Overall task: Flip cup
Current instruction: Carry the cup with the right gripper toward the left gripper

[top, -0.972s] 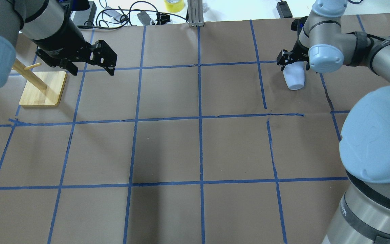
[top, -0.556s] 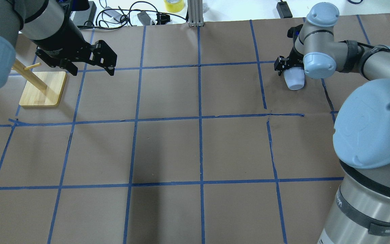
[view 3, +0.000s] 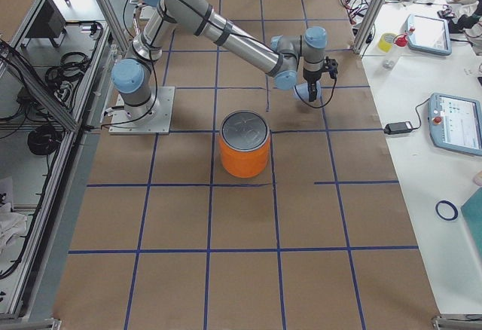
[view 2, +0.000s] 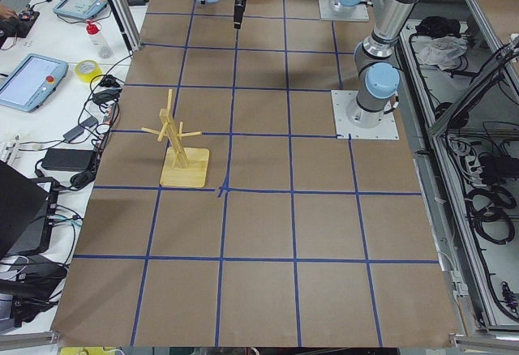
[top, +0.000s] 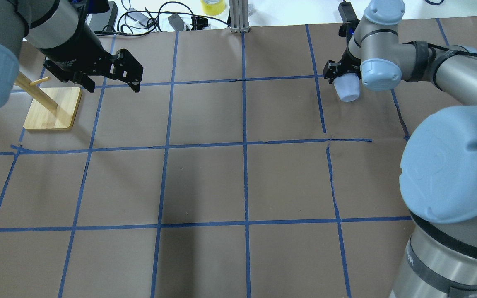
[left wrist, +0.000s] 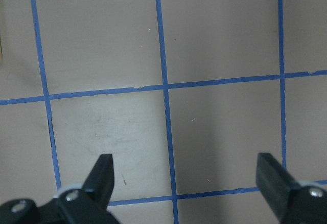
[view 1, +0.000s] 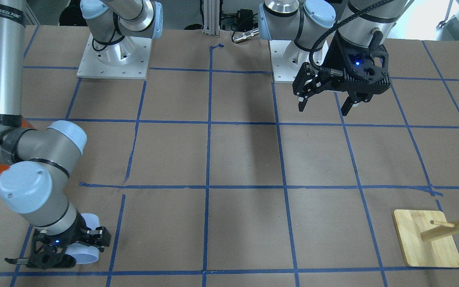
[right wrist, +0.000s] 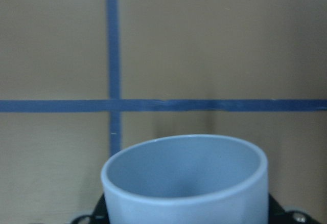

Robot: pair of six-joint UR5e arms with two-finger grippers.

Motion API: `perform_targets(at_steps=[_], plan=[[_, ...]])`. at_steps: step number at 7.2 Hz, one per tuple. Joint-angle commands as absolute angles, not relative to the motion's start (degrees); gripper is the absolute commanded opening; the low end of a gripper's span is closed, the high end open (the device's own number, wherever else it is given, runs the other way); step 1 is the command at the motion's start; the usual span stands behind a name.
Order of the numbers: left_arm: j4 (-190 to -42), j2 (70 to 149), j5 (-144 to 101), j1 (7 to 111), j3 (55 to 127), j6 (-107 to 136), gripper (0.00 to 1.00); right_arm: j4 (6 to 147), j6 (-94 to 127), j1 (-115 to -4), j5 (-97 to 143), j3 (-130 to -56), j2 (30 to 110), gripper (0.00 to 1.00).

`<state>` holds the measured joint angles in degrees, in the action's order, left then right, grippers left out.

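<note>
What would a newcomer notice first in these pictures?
Most striking is the right gripper shut on the pale blue cup, far right on the table. A big orange can with a silver lid stands toward the same end, and the left gripper hangs open beside a wooden peg rack on the left.

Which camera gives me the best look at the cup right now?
Overhead exterior: the cup shows nearly whole, tilted, in the right gripper. Right wrist shows only its rim and inside; front-facing has the gripper hiding part; side views show it tiny; left wrist misses it.
</note>
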<state>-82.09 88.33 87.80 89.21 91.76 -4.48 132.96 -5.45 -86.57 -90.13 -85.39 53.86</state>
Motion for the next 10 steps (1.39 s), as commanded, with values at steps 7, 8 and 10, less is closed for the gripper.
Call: perform_targets(at_steps=[7,8,10], plan=[[-82.18,88.33,87.8,89.12,91.76,-4.48,1.0,143.34,-52.54,-116.17,-94.14,-83.41,50.11,0.11],[-82.18,88.33,87.8,89.12,91.76,-4.48,1.0,143.35,-57.43,-117.84,-93.78,-83.5,49.75,0.11],[-82.09,88.33,87.8,89.12,91.76,-4.48,1.0,143.18,-65.29,-118.39,-91.59,-83.58,49.57,0.32]])
